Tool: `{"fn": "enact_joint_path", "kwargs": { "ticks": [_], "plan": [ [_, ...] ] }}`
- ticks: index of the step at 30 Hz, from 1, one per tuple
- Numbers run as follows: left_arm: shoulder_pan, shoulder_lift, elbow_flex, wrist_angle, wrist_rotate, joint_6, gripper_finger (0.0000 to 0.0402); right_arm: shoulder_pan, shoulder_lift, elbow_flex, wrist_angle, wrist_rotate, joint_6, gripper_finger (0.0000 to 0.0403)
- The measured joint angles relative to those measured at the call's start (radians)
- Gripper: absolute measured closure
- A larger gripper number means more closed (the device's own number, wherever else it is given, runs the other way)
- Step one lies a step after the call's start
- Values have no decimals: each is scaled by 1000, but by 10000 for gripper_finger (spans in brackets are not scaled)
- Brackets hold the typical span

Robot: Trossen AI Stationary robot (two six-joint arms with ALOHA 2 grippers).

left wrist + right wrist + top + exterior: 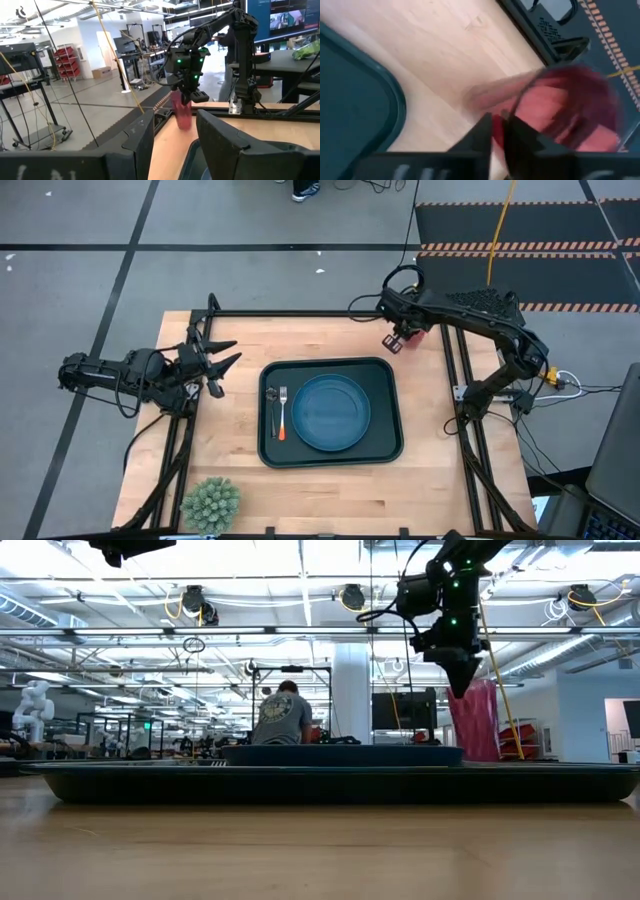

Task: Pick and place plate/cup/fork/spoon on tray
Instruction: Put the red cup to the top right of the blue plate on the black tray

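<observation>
The dark tray (pixel 388 448) lies mid-table. On it rest the blue plate (pixel 332 410) and, left of the plate, the orange-handled fork (pixel 283 415) and the dark spoon (pixel 272 408). The red ribbed cup (pixel 476 725) is at the table's far right corner, beyond the tray. My right gripper (pixel 400 338) is above it, shut on it; it also shows in the low view (pixel 461 690). My left gripper (pixel 232 352) is open and empty at the table's left edge, pointing toward the tray. My right gripper pinches the cup's rim (pixel 506 114) between its two fingers, one finger seemingly inside the wall and one outside. The fingers come from above, pointing down. The cup hangs below them, roughly upright; the tray hides whether its base touches the table.
A small green potted plant (pixel 210 502) stands at the table's near left corner. Black frame rails (pixel 455 395) run along the table's sides. Bare wood lies right of the tray (pixel 425 430). A person (pixel 283 715) sits far off in the room.
</observation>
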Motion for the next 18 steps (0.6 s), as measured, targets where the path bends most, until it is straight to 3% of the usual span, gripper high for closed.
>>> {"fn": "enact_joint_path", "kwargs": {
  "ticks": [8, 18],
  "plan": [
    [0, 0, 0, -1, 0, 10, 250, 20, -3, 0, -18, 2, -14, 400],
    [0, 0, 0, -2, 0, 15, 250, 150, -83, 40, -44, -98, 56, 402]
  ]
}}
